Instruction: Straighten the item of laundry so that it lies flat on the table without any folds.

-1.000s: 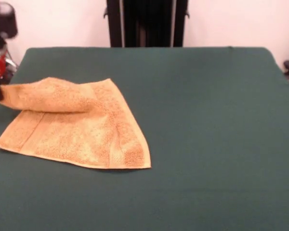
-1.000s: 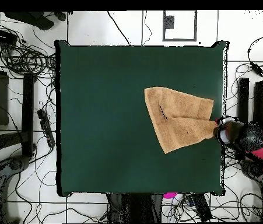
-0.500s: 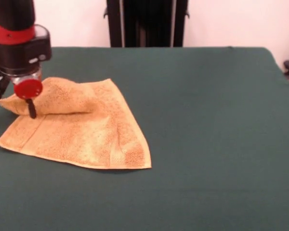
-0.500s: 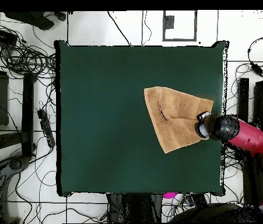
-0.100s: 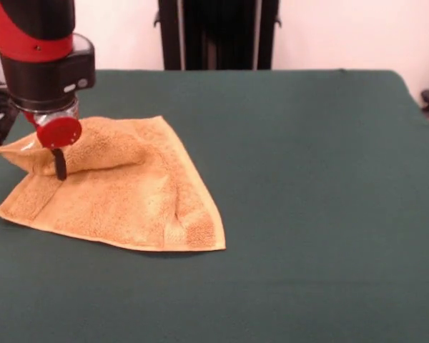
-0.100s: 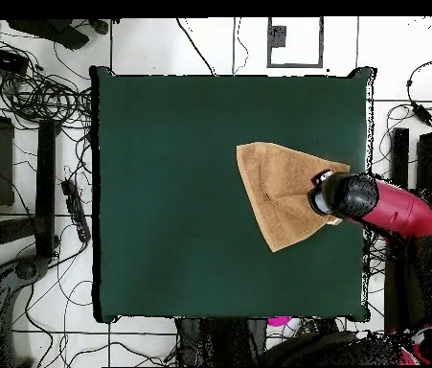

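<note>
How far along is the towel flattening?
Not done. The orange-tan towel lies on the green table as a rough triangle, with a raised fold along its upper left part. The hand is down at that fold; whether it grips is unclear. Left: pull the folded corner out until the towel lies flat.

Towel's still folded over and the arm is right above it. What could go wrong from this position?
The gripper sits over the raised fold of the towel, close to the table edge. It could pinch both layers and drag the whole towel instead of opening the fold. A pull toward that edge could also slide the corner off the table.
</note>
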Robot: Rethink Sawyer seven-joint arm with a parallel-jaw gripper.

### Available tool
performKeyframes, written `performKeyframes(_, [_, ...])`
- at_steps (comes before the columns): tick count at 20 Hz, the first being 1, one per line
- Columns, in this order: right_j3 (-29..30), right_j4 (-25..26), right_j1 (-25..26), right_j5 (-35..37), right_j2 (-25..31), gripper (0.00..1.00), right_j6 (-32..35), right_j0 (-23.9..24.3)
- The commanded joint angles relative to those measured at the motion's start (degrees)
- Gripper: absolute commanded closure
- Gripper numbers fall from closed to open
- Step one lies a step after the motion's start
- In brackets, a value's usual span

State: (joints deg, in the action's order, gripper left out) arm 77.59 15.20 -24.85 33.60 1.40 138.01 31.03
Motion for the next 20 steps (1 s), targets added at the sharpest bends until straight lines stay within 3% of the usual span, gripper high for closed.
performKeyframes(1, [-0.65,-0.73,-0.71,7.02,1.66,0.0,-0.15,-3.31])
performKeyframes(10, [-0.38,-1.8,-2.13,13.86,1.7,0.0,-1.55,-3.41])
performKeyframes(11, [-0.38,-1.85,-2.12,15.35,2.22,1.0,-2.68,-3.02])
performKeyframes(16, [-0.16,-4.61,-1.45,22.86,4.23,1.0,-3.9,-1.18])
performKeyframes(20, [1.6,-5.13,-2.13,23.11,4.8,1.0,-4.29,-0.34])
